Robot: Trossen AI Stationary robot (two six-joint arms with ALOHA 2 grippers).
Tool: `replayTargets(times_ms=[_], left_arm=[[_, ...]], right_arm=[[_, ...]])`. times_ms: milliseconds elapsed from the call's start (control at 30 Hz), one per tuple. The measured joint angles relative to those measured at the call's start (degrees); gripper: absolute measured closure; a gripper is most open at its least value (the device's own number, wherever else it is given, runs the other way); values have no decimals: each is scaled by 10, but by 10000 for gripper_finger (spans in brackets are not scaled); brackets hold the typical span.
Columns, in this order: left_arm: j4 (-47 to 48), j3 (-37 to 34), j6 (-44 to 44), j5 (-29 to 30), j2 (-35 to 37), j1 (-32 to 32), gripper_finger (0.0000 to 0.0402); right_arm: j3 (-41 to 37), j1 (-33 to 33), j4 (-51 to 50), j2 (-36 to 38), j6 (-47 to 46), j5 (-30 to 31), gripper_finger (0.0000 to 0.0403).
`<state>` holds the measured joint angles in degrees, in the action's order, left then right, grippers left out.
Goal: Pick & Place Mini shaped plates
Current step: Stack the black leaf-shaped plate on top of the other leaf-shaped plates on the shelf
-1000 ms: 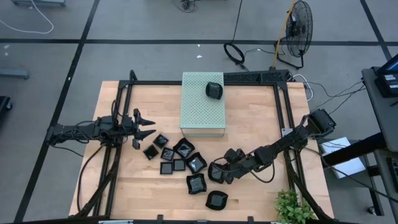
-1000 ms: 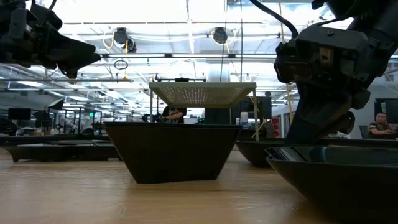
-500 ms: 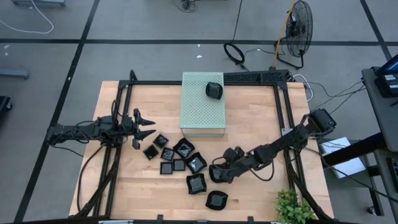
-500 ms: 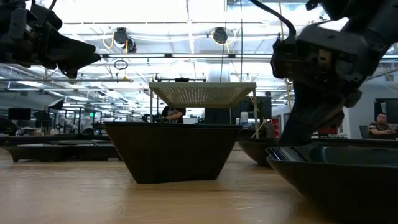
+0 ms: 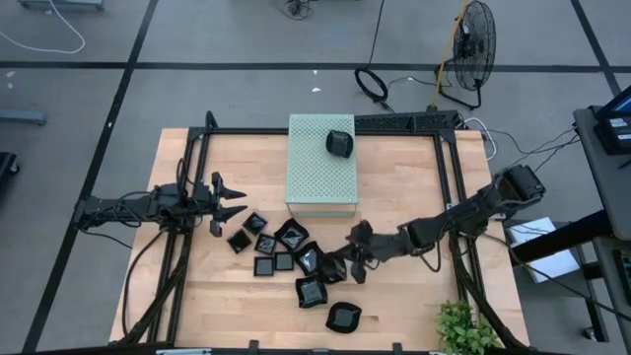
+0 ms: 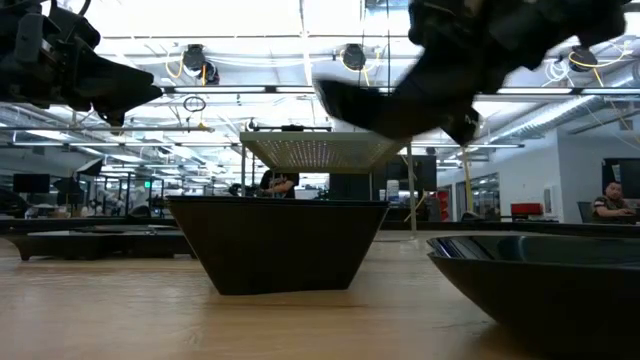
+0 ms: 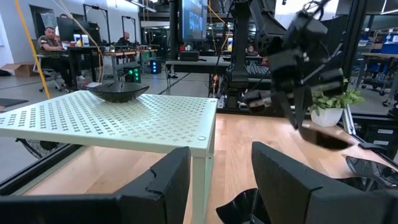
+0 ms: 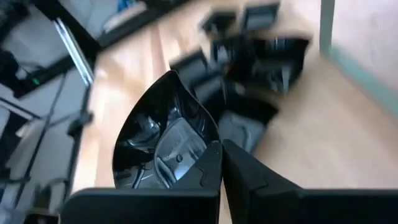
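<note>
Lifting now: your right tool (image 8: 219, 163) has clenched one small glossy black plate (image 8: 163, 134) and raised it off the table (image 5: 414, 192); next, the pale green box (image 5: 320, 168). Left tool (image 5: 229, 197) waits, released.

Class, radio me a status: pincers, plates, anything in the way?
Right pincer shut on plate, lifted. Left pincer open, waiting. One plate on box. Nothing blocking.

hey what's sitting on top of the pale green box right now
One mini plate, black and rounded, rests on the pale green box near its far right corner. The perforated top is otherwise bare; the space beneath is hidden from above.
</note>
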<state>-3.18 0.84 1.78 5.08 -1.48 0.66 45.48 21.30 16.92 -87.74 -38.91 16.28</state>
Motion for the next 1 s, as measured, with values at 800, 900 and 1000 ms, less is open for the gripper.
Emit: replayTargets(times_ms=[800,900,1000], left_arm=[[0,0,0,0,0,0,227],[0,0,0,0,0,0,227],[0,0,0,0,0,0,227]], right_arm=[[246,-371,-173,5,147,-200,403],[270,-414,-216,5,147,-197,403],[272,-452,-264,4,142,-193,403]])
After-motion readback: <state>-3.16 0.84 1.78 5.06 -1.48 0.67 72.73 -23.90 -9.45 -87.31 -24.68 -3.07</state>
